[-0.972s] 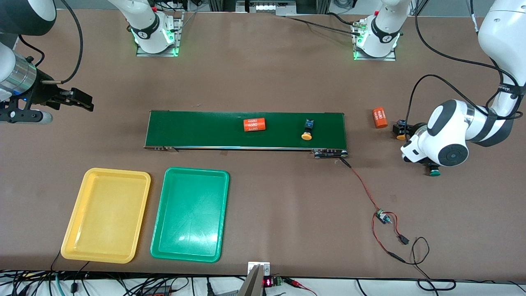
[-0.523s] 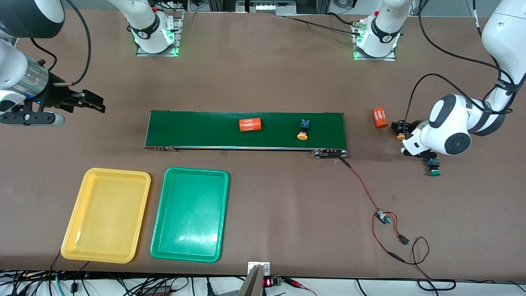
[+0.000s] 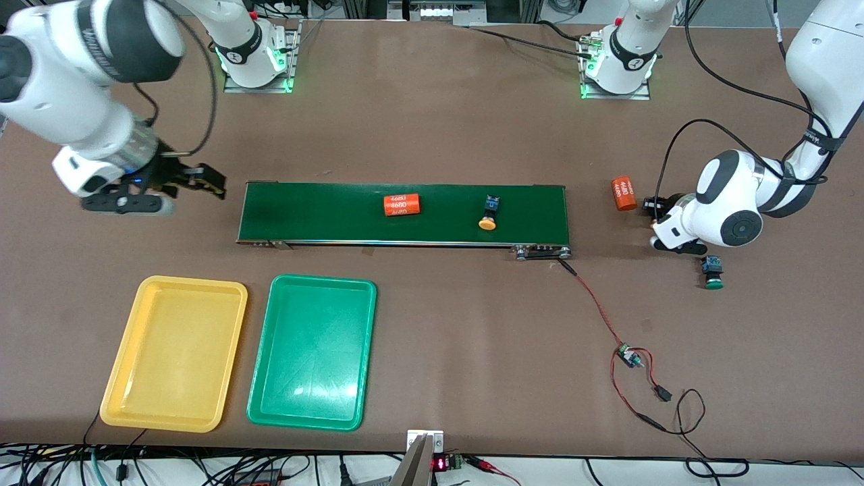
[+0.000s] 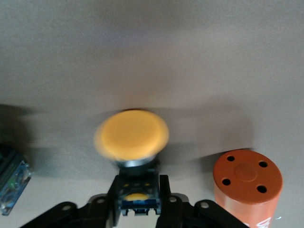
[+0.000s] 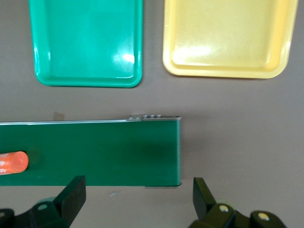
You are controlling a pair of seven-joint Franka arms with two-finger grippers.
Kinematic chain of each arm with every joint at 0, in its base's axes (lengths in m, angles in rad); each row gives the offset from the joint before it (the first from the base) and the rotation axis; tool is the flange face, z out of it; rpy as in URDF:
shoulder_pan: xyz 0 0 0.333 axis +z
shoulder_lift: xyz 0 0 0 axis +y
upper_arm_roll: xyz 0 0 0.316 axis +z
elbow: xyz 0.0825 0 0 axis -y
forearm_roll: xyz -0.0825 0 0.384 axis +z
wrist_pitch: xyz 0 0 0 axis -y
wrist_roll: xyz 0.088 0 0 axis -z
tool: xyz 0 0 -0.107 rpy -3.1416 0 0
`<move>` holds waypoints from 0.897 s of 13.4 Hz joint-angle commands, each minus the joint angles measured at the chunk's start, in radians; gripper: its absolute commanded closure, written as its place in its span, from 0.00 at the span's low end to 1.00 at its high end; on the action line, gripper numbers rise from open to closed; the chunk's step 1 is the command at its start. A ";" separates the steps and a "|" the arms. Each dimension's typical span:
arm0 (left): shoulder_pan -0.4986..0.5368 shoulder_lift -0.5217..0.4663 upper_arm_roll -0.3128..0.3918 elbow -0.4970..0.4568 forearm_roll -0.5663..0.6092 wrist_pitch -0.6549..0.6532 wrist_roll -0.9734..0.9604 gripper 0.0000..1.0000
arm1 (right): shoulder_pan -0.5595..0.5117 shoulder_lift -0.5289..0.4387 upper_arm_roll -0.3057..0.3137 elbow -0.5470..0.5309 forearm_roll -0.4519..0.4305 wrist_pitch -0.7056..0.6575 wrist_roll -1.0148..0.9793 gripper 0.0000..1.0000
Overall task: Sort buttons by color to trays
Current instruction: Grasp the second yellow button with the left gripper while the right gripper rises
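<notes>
Presently the pick-up step is in hand: the left hand (image 4: 138,209) sits low on the tabletop (image 3: 432,135), clamped on an orange-yellow button (image 4: 132,135), an orange cylinder (image 4: 247,183) just beside it. Next comes a lift toward the conveyor belt (image 3: 405,212). The right hand (image 5: 137,197) moves spread toward the belt's end, near both trays (image 3: 310,351).

Two glossy white arms, black joint bands, black cables, green-lit bases, black tools
</notes>
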 commanded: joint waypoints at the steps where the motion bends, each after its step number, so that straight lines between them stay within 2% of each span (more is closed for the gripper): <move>1: 0.010 -0.078 -0.027 0.002 0.017 -0.011 0.017 0.76 | -0.006 -0.085 0.095 -0.122 0.004 0.068 0.159 0.00; 4: 0.008 -0.095 -0.105 0.104 0.011 -0.161 0.005 0.75 | -0.013 -0.088 0.204 -0.162 -0.002 0.100 0.293 0.00; 6: 0.005 -0.095 -0.185 0.161 -0.014 -0.251 -0.035 0.74 | -0.029 -0.091 0.290 -0.202 -0.006 0.152 0.374 0.00; 9: -0.006 -0.085 -0.297 0.181 -0.096 -0.269 -0.165 0.72 | -0.058 -0.087 0.408 -0.254 -0.011 0.249 0.407 0.00; 10: -0.034 -0.071 -0.303 0.186 -0.141 -0.266 -0.198 0.72 | -0.065 -0.082 0.441 -0.254 -0.012 0.252 0.399 0.00; 12: -0.140 -0.045 -0.302 0.230 -0.196 -0.262 -0.267 0.73 | -0.075 -0.074 0.462 -0.254 -0.012 0.252 0.348 0.00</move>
